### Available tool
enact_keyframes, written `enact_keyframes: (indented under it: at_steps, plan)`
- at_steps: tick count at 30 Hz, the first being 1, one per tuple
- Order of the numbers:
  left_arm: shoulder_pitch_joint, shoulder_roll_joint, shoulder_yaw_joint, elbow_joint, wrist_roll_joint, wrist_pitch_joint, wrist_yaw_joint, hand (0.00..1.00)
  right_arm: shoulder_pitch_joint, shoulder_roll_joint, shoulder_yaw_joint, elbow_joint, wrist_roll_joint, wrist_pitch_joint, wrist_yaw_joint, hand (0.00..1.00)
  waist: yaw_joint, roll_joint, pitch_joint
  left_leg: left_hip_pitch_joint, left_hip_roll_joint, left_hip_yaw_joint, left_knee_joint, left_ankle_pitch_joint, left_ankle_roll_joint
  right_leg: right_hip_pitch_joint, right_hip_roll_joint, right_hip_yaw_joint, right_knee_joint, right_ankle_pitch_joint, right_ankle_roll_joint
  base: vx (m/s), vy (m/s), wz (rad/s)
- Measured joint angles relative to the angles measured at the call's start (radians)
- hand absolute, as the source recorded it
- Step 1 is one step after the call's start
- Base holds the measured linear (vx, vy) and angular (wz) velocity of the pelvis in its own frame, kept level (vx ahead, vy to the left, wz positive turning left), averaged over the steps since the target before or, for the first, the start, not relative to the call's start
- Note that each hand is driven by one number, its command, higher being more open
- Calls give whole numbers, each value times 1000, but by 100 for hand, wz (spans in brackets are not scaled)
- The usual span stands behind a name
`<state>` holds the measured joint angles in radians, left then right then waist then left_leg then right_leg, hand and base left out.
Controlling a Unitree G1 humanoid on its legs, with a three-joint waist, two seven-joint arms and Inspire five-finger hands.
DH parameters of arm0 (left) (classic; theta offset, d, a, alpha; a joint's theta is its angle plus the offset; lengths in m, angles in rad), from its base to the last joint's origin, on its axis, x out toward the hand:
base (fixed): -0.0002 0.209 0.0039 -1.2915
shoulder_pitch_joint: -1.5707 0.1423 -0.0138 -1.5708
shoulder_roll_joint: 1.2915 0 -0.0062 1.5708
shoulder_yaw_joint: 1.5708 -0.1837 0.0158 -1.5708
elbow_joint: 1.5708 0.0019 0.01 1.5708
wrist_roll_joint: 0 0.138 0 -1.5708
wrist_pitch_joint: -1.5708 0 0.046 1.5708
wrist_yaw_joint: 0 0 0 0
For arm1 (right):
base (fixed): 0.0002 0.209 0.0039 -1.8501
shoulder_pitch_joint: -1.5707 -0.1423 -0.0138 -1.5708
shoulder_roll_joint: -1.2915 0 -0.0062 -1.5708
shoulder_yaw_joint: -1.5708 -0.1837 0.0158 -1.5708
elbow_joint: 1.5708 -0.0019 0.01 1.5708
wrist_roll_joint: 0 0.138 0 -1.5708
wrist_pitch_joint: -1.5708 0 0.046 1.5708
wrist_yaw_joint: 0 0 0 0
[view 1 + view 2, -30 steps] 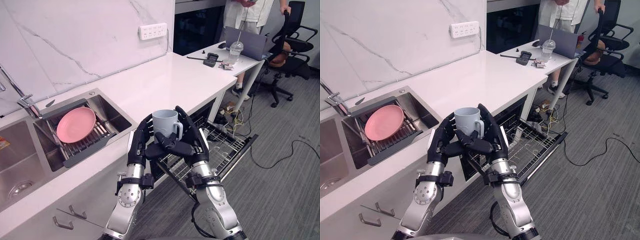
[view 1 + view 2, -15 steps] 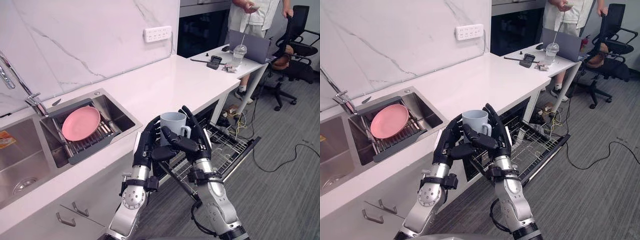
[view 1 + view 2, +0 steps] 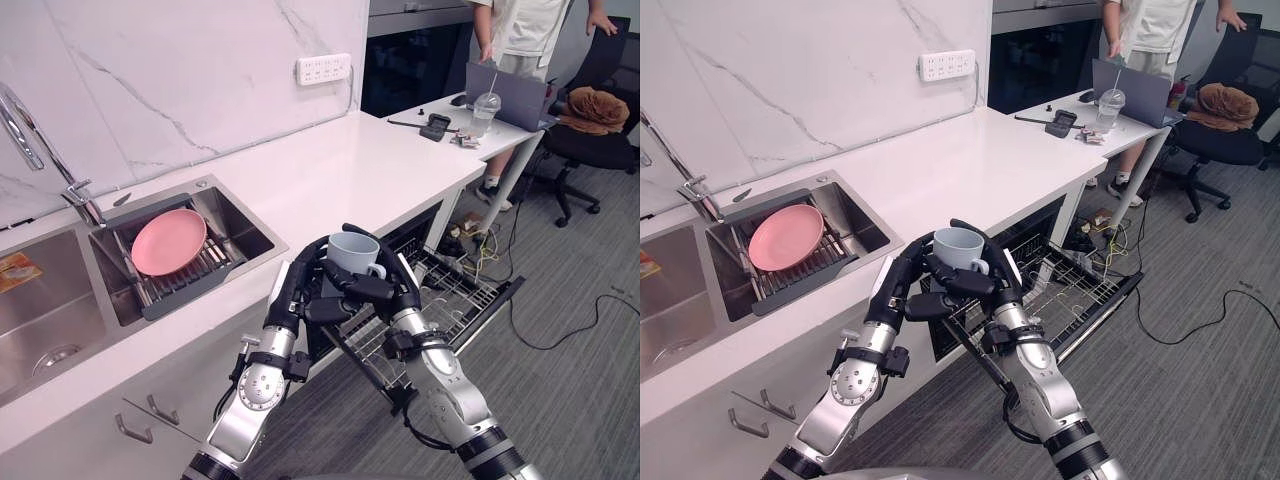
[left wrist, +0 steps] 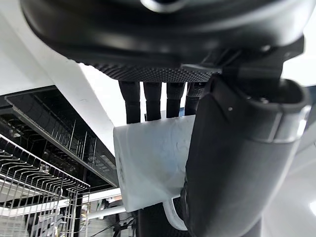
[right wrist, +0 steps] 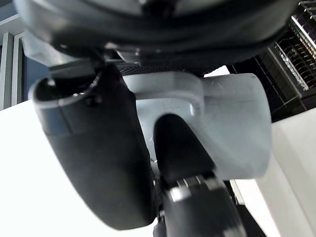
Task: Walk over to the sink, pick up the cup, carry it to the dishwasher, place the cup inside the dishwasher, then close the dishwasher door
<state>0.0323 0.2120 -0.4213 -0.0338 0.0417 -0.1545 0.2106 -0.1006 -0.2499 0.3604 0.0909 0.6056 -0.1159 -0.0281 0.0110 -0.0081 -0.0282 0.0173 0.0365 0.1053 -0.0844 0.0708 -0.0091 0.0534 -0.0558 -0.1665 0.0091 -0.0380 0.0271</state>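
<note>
While both hands are cupping the grey cup (image 3: 352, 252) upright between them, it is hanging just off the counter's (image 3: 340, 165) front edge, near the open dishwasher (image 3: 465, 300) with its wire rack pulled out. Left hand (image 3: 297, 287) and right hand (image 3: 388, 288) are curling fingers and thumbs round its wall. Grey floor (image 3: 580, 400) is lying open beyond the lowered door. Pink plate (image 3: 168, 241) is sitting in the sink (image 3: 250, 235); a person (image 3: 520, 30) is standing at a desk (image 3: 505, 128), well apart.
</note>
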Motion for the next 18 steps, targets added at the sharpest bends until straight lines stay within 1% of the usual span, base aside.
enact_keyframes:
  at_steps: [5,6,10,12,18]
  plan:
    - [-23,27,1,-2,25,0,-3,30,-16,-8,0,1,13,3,8,30,-1,0,0,0,7,7,2,-1,-1,-2,6,7,-3,4,-5,-8,-17,-6]
    - [-23,27,3,-2,34,0,-3,90,-16,-8,0,1,16,3,9,30,0,0,0,0,9,10,3,-1,-2,-2,7,10,-4,4,-6,-3,-12,-6]
    - [-21,13,3,-10,43,0,-13,90,-23,-7,-12,1,21,3,9,30,0,-1,1,0,10,14,5,-3,-5,-2,9,13,-4,5,-7,-1,-5,-3]
    - [-16,1,3,-21,79,0,-20,90,-32,-3,-30,-1,20,3,9,30,0,-1,1,0,10,14,4,-3,-5,-3,9,12,-4,5,-7,0,0,0]
    - [19,-75,45,-104,79,0,-15,90,-36,63,-84,-64,-18,2,7,30,0,-4,15,4,10,17,-2,-3,-5,-4,9,15,-4,5,-6,0,0,0]
